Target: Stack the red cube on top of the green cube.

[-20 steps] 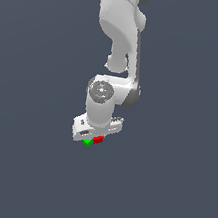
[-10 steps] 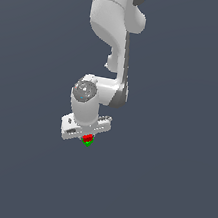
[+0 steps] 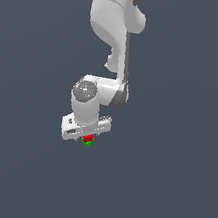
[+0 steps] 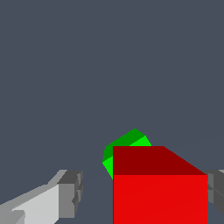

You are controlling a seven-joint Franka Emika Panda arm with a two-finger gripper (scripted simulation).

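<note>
Gripper [image 3: 87,136]: the jaws stand wider than the red cube; one finger [image 4: 70,192] is clearly apart from it, the other is at the frame edge.
Red cube [image 4: 159,188]: between the fingers, overlapping the green cube.
Green cube [image 4: 127,144]: partly hidden behind the red one; contact cannot be told.

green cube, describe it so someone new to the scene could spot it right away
Follow the white arm down to its pincer. Directly beneath it sit two tiny cubes; the green cube is the lower one, peeking out from under the red cube. Its bright green colour alone sets it apart.
</note>
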